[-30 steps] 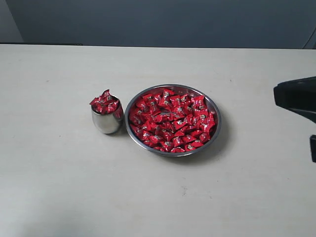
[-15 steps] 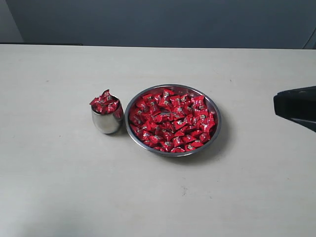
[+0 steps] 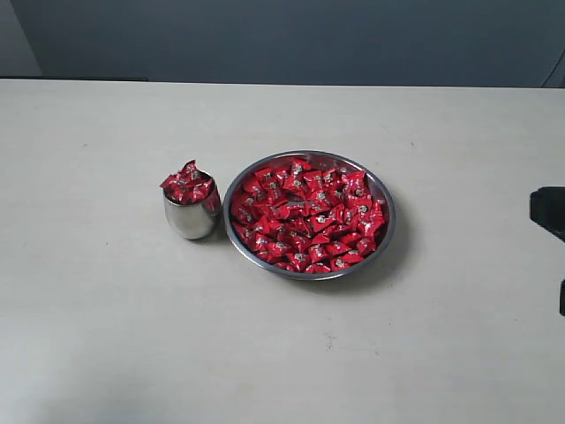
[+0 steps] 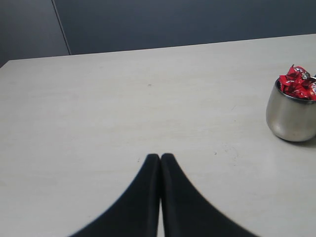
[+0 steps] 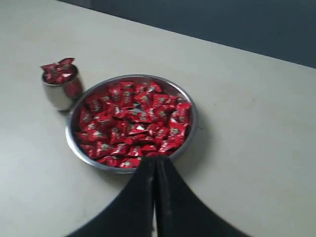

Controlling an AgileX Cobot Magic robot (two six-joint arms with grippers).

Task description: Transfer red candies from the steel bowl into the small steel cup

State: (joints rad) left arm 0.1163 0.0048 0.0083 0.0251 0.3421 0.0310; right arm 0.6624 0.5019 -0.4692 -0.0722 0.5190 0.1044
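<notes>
The cup [image 3: 191, 219] stands at nine o'clock of the bowl [image 3: 311, 276], just beside it. It is heaped with candies [image 3: 187, 184] above its rim, so it looks full. The bowl holds many more, covering its whole floor. The right hand [image 5: 154, 160] has its fingers pressed together and empty, well off at the bowl's three o'clock. The left hand [image 4: 160, 157] is likewise together and empty, over bare tabletop [image 3: 106, 336] apart from the cup. I judge the filling done or nearly so; another candy would likely slide off.
</notes>
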